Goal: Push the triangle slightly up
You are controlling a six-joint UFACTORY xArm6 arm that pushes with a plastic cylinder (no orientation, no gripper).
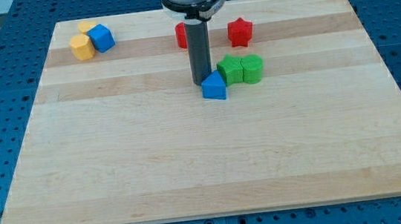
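The blue triangle block [213, 87] lies near the board's middle, a little toward the view's top. My tip [201, 80] stands at the triangle's upper left edge, touching or nearly touching it. Two green blocks [232, 70] [252, 68] sit side by side just to the triangle's upper right; the nearer one touches or almost touches it. The rod hides part of a red block [180, 35] behind it.
A red star block [240, 31] lies toward the view's top, right of the rod. At the top left a blue cube [102, 38] sits against two yellow blocks [82, 46] [86, 27]. The wooden board [192, 172] ends at a blue perforated table.
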